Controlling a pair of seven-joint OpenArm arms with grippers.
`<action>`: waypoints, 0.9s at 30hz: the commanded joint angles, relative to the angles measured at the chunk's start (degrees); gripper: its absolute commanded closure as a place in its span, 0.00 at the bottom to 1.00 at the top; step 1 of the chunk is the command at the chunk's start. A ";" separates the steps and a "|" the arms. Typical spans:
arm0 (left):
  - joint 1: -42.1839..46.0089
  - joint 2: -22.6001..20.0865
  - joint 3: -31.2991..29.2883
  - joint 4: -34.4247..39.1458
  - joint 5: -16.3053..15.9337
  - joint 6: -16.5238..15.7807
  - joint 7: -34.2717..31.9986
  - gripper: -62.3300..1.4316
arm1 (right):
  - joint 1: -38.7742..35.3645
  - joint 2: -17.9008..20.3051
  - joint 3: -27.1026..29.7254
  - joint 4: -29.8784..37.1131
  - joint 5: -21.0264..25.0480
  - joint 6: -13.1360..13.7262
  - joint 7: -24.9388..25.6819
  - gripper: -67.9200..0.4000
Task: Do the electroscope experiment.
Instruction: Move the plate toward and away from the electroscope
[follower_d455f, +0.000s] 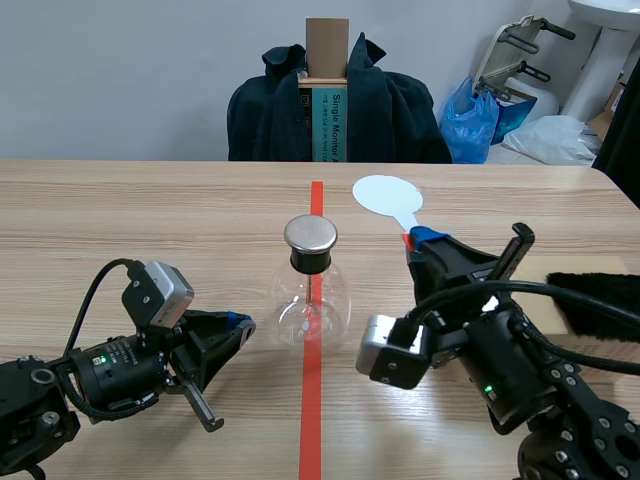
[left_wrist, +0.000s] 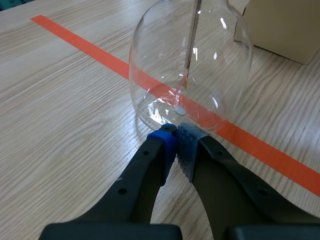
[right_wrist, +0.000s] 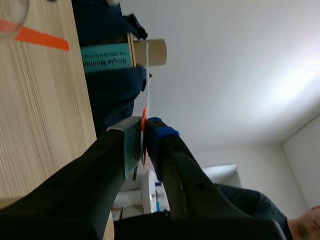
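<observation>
Transfer of charge to the electroscope (follower_d455f: 312, 300) is judged to be the step in hand. The glass flask is seen standing upright on the orange-red tape line at the middle of the tabletop (follower_d455f: 150, 220), with its metal cap (follower_d455f: 311, 235) on top. Through the glass, in the left wrist view, a thin rod (left_wrist: 190, 50) is seen hanging down inside.

The left pincer (left_wrist: 176, 132) is pressed together on nothing, and its tips are set low against the foot of the flask, touching it or just short of it. The right pincer (right_wrist: 144, 132) is clamped on the handle of a white paddle (follower_d455f: 385, 193). The paddle's round disc is held out beyond the pincer, to the right of the cap and apart from it. A black fur cloth (follower_d455f: 600, 300) lies at the right edge of the tabletop, beside the right arm. Whether the paddle has been rubbed on it cannot be told.

For the next move, the disc would have to be swung leftward and brought onto or just over the cap, with the handle kept pinched. The approach should be made gently, since the flask is light and round-bellied and could be pushed off the line. The rod's lower end would then be watched for a response.
</observation>
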 joint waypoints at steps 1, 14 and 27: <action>-0.48 0.28 -0.20 0.76 -0.52 0.13 -0.74 0.93 | 0.70 0.61 -0.20 0.66 0.22 -0.79 -0.92 0.98; -0.48 0.28 -0.20 0.76 -0.52 0.13 -0.74 0.93 | 0.72 0.61 -0.20 0.66 0.22 -0.79 0.85 0.98; -0.48 0.28 -0.20 0.76 -0.52 0.13 -0.74 0.93 | 0.72 0.61 -0.20 0.66 0.22 -0.79 14.03 0.98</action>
